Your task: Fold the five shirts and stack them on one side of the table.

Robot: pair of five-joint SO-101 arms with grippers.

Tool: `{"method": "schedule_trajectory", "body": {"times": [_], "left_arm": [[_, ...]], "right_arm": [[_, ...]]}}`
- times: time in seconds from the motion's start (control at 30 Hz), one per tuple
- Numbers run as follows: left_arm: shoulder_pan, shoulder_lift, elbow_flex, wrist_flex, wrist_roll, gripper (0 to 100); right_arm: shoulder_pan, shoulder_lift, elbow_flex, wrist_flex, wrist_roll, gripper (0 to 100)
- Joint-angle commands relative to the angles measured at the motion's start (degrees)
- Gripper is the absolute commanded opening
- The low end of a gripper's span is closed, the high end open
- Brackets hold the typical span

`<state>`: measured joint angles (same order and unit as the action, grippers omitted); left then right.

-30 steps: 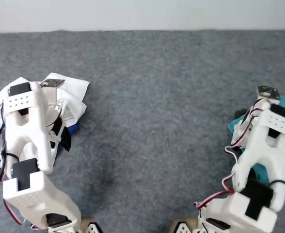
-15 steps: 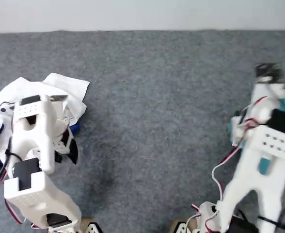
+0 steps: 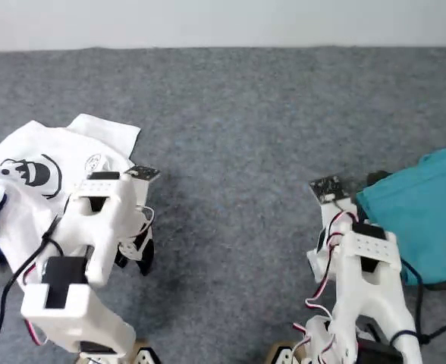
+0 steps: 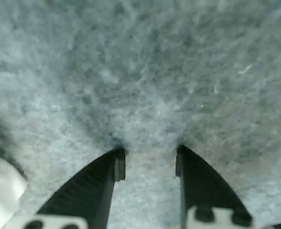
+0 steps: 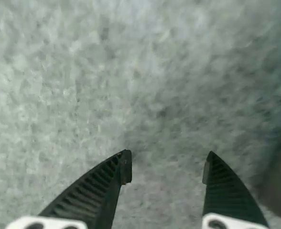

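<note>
The white shirt lies rumpled and unfolded at the left side of the grey desk, with a round black graphic facing up and one corner pointing toward the far edge. The teal shirt lies neatly folded at the desk's right edge, well apart from the white one

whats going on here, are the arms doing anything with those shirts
Neither arm holds anything right now. The left arm hangs over the bare grey table beside the rumpled white shirt, its jaws open and empty. The right arm sits beside the teal shirt at the table's right edge, its jaws also open over bare table.
</note>
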<state>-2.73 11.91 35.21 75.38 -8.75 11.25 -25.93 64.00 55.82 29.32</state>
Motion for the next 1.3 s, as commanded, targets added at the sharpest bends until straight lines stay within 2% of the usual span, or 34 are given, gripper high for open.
{"method": "schedule_trajectory", "body": {"times": [0.0,0.1,0.53,0.8,1.27], "left_arm": [[4.66,0.7,2.51,-5.54,0.7,18],[6.51,0.7,2.51,-5.45,0.7,18],[6.51,0.7,2.51,-5.45,0.7,18],[6.51,0.7,2.51,-5.45,0.7,18],[6.51,0.7,2.51,-5.45,0.7,18]], "right_arm": [[-0.13,-1.71,0.7,-0.92,0.7,23.8],[-0.31,-1.71,2.11,-0.92,0.7,23.8],[-0.04,-1.71,2.46,-0.4,0.7,23.8],[-0.4,-2.24,9.76,-3.47,0.79,23.8],[-0.4,-1.8,9.76,-3.21,0.79,24.0]]}}
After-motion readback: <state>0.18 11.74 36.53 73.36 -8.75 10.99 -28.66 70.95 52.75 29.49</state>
